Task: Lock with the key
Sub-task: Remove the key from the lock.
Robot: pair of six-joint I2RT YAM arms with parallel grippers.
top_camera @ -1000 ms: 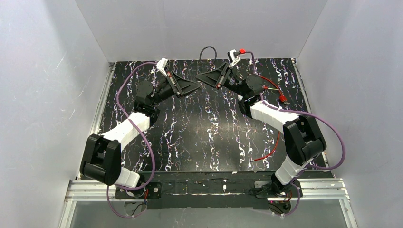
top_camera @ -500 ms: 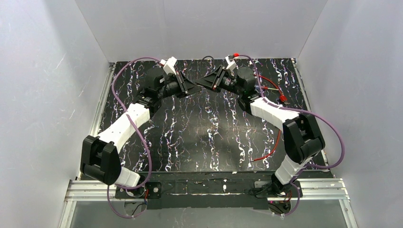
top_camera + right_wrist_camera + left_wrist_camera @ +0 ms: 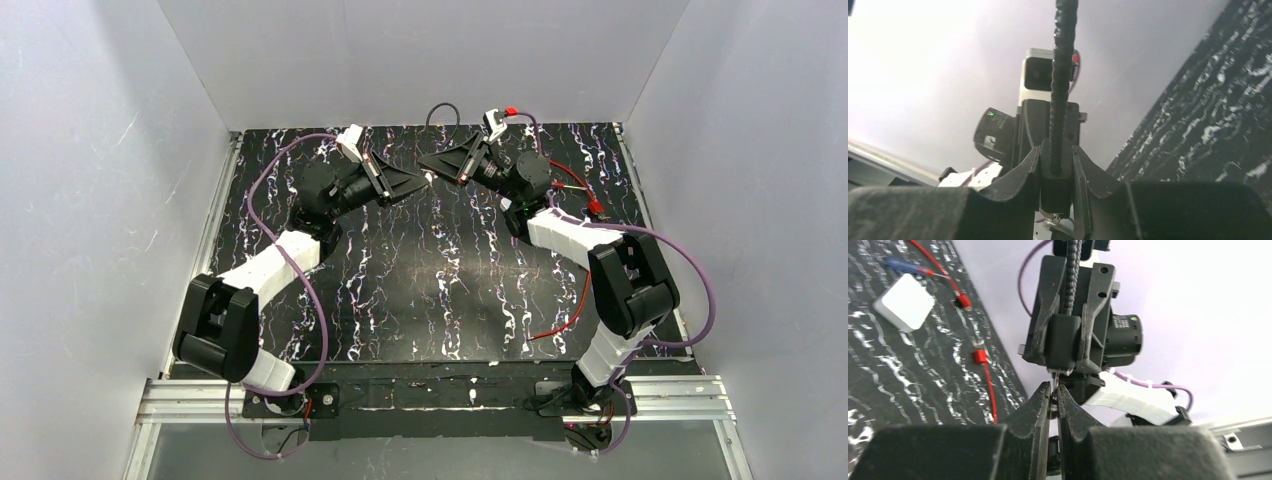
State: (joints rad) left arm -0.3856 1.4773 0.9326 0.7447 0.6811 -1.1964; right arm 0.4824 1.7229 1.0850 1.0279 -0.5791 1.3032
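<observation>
At the back of the table both grippers meet tip to tip. My right gripper [image 3: 1055, 152] is shut on a black lock [image 3: 1055, 170], whose ribbed black cable [image 3: 1062, 75] runs up out of it. In the left wrist view the lock [image 3: 1064, 342] sits between the right fingers [image 3: 1044, 327]. My left gripper [image 3: 1053, 390] is shut on a thin metal key [image 3: 1053, 385], whose tip reaches the lock's underside. From above, the left gripper [image 3: 420, 181] and right gripper [image 3: 430, 165] touch noses, and the cable [image 3: 440, 104] loops behind them.
A white block [image 3: 904, 302], a blue screwdriver [image 3: 898, 263] and red wires [image 3: 985, 385] lie on the black marbled table [image 3: 420, 290] at the back right. Another red wire [image 3: 560, 320] lies near the right arm. White walls close in three sides.
Both wrists have turned and shifted at the back of the table while staying tip to tip. The left jaws have closed a little tighter.
</observation>
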